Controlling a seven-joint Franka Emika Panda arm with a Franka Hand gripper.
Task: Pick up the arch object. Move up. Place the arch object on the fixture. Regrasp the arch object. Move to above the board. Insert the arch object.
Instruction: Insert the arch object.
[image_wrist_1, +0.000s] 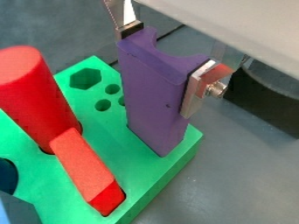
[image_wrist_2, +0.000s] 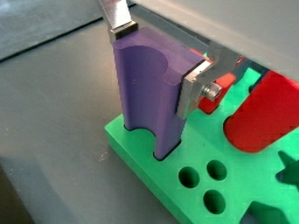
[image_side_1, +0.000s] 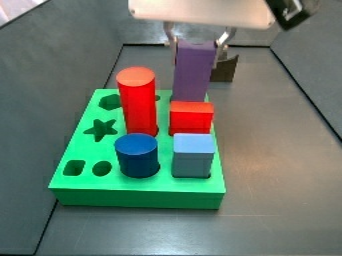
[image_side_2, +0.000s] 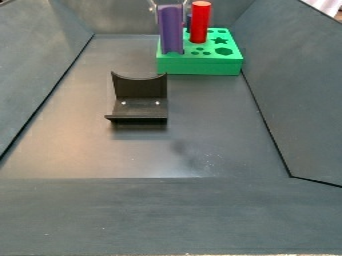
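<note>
The arch object (image_wrist_1: 155, 96) is a long purple prism with a curved groove. It stands upright with its lower end in a cut-out at the corner of the green board (image_wrist_1: 152, 179). My gripper (image_wrist_1: 165, 59) is shut on its top, with one silver finger on each side. Both wrist views show this, with the arch object (image_wrist_2: 146, 96) seated in the board (image_wrist_2: 146, 166). In a side view the arch object (image_side_1: 194, 70) stands at the board's (image_side_1: 94, 150) far edge under my gripper (image_side_1: 197, 38). The fixture (image_side_2: 136, 97) stands apart on the floor, nothing on it.
A red cylinder (image_side_1: 135, 98), red cube (image_side_1: 190, 116), blue cylinder (image_side_1: 135, 156) and light blue cube (image_side_1: 194, 156) stand in the board. Star, hexagon and round holes are open. Dark sloping walls (image_side_2: 54, 90) surround the floor.
</note>
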